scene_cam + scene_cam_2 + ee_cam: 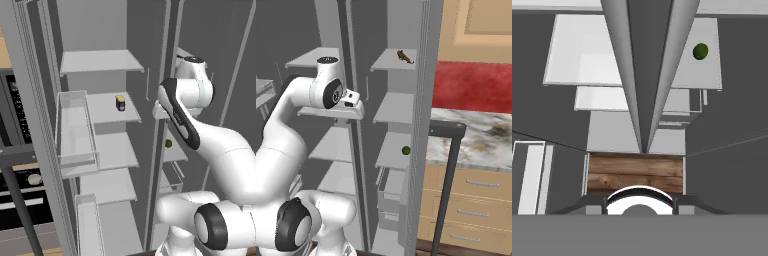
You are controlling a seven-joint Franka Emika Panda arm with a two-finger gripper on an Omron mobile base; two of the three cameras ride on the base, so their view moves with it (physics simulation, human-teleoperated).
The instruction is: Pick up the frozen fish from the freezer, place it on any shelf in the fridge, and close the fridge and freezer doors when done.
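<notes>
The frozen fish (404,56), slim and dark brown, lies on the top shelf of the freezer (393,107), the narrow compartment on the right. The fridge (107,150) stands open beside it, its uppermost shelf (100,61) bare. My gripper (350,111) hangs in front of the divider between the two compartments, well below and left of the fish, pointing down. In the hand view its fingers (594,207) sit far apart with nothing between them. The fridge door (30,125) and the freezer door (425,100) both stand open.
A yellow-and-blue can (120,103) stands on the fridge's second shelf. A small green ball (405,150) rests on a lower freezer shelf. Clear door bins (75,130) hang on the fridge door. An oven (20,200) is left, a marble counter (481,135) right.
</notes>
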